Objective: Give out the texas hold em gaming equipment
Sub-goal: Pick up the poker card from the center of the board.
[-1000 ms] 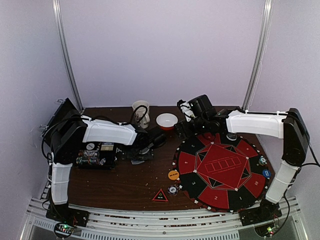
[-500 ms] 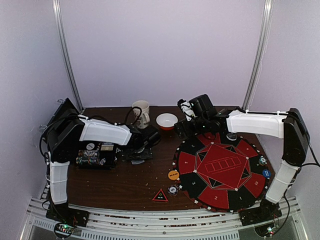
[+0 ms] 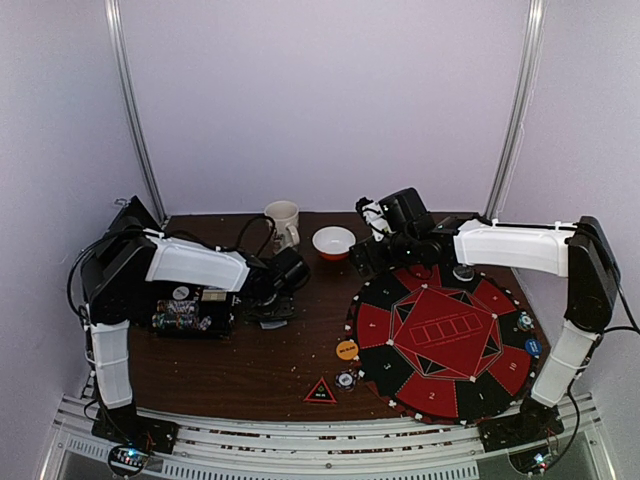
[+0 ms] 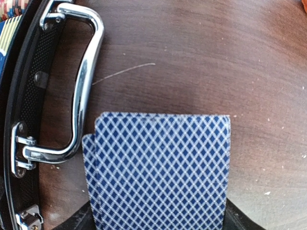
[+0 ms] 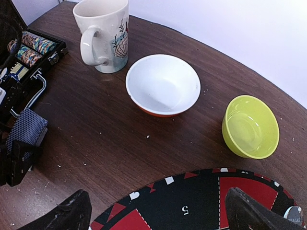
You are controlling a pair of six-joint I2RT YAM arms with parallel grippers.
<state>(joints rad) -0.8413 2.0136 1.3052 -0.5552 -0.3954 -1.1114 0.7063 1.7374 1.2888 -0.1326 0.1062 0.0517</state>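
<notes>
Blue-backed cards (image 4: 158, 167) number two, bowls (image 5: 163, 84) two, mug (image 5: 103, 33) one.

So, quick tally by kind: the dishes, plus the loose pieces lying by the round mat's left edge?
Bowls: 2 (white bowl, green bowl)
Mugs: 1 (cream mug)
Round discs: 2 (orange disc, black-and-white disc)
Triangular markers: 1 (black triangular marker)
Total: 6
</notes>
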